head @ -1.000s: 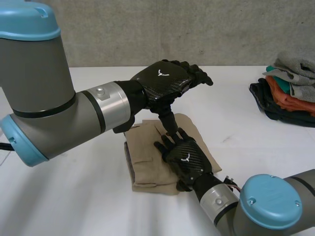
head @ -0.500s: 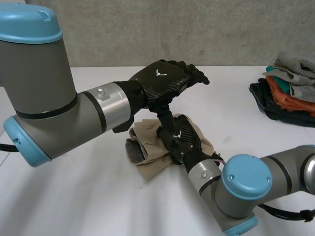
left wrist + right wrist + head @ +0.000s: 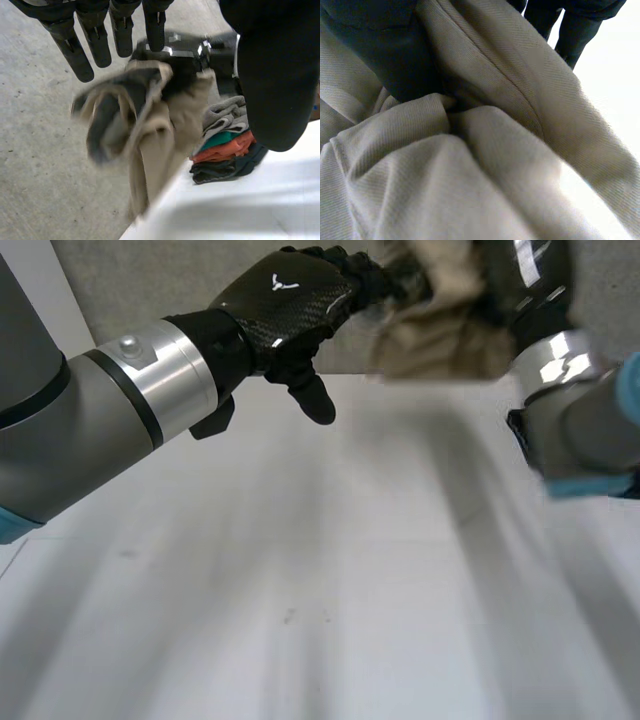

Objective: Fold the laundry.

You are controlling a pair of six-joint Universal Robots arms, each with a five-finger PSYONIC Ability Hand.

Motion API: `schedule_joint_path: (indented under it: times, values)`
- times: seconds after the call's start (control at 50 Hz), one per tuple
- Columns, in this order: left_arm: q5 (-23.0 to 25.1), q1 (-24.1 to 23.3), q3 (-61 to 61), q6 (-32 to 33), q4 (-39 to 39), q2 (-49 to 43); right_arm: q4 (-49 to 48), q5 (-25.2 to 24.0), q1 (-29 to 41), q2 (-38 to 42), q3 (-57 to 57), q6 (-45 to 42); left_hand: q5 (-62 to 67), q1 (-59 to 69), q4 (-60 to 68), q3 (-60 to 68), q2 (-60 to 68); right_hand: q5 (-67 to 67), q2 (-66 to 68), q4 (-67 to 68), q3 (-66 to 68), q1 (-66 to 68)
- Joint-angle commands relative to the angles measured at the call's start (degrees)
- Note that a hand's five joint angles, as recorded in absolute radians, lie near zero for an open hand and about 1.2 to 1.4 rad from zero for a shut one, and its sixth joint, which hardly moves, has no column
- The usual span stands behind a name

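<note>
Over the white table (image 3: 300, 600) the left hand (image 3: 285, 300) hangs with its fingers straight and its thumb pointing down, gripping nothing. Just past its fingertips the beige garment (image 3: 440, 330) is bunched in the air, clear of the table, with its folds drooping. The right hand (image 3: 395, 55) grips it, thumb and fingers curled into the cloth. Farther off, a stack of clothes (image 3: 225, 145) in grey, teal, orange and dark cloth sits at the table's edge.
</note>
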Motion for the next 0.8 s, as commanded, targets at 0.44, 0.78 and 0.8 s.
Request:
schedule_joint_path:
  times: [0.44, 0.78, 0.8]
  values:
    - [0.0, -0.4, -4.2, -0.1, 0.0, -3.0, 2.1, -28.8, -37.7, 25.9, -16.9, 10.9, 4.0, 4.5, 3.9, 4.4, 3.9, 18.1, 14.0, 11.2, 12.8, 20.3]
    - [-0.1, -0.9, -4.3, -0.3, 0.0, -3.7, 7.1, -33.3, -38.1, 26.4, -16.4, 11.2, 5.0, 5.5, 4.9, 5.4, 4.9, -51.9, -56.0, -58.8, -57.2, -49.7]
    - [-0.1, -1.0, -4.3, -0.4, 0.0, -3.7, 7.8, -32.5, -38.1, 25.7, -16.3, 11.2, 5.0, 5.5, 4.9, 5.4, 4.9, -51.9, -56.0, -58.8, -57.2, -49.7]
